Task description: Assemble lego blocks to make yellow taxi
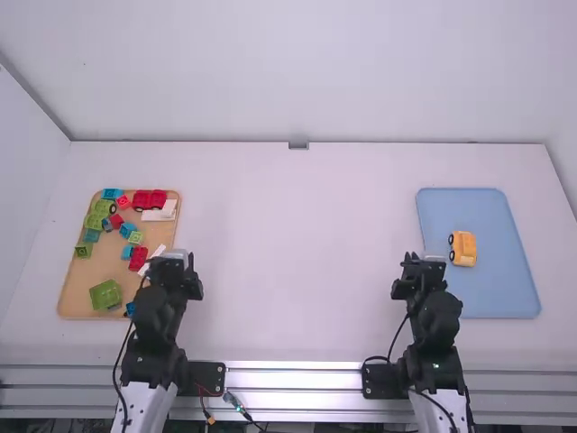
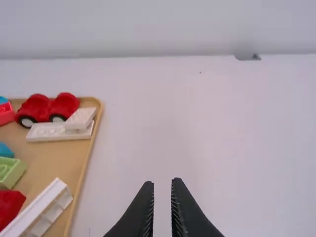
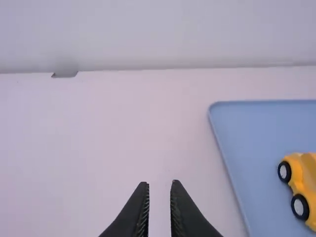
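Right end effector (image 1: 412, 257) nearly closed, yellow car (image 1: 464, 249) lengthwise forward.

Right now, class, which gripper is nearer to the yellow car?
Right. The right gripper is just left of the yellow car on the blue tray; the left gripper is across the table, by the tan tray.
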